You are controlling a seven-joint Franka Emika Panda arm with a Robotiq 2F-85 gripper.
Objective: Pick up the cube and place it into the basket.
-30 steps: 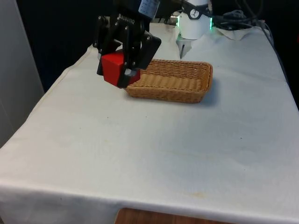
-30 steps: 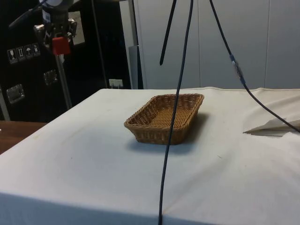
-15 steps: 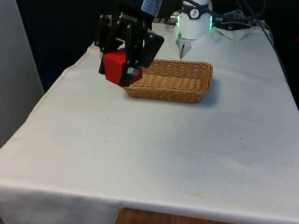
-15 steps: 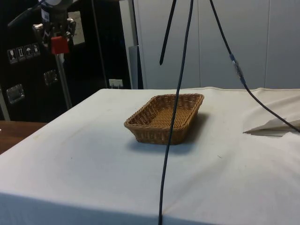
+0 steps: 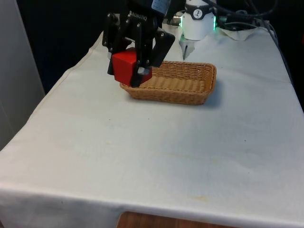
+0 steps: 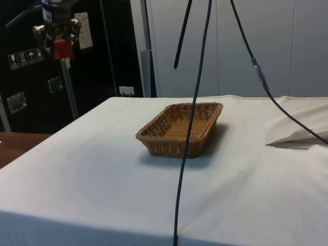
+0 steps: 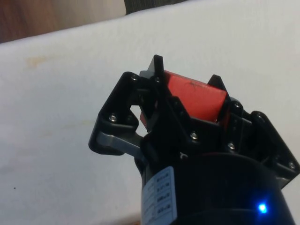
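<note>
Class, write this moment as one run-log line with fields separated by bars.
phase: carry | gripper: shut on red cube, held above table | brown wicker basket: empty, on white cloth | cube not yet placed

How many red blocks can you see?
1. The red cube is clamped in the gripper, held in the air well away from the basket, toward the front camera. Nothing shows inside the basket.

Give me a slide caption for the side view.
Black two-finger gripper holds the red cube high above the white-clothed table, away from the wicker basket.
</note>
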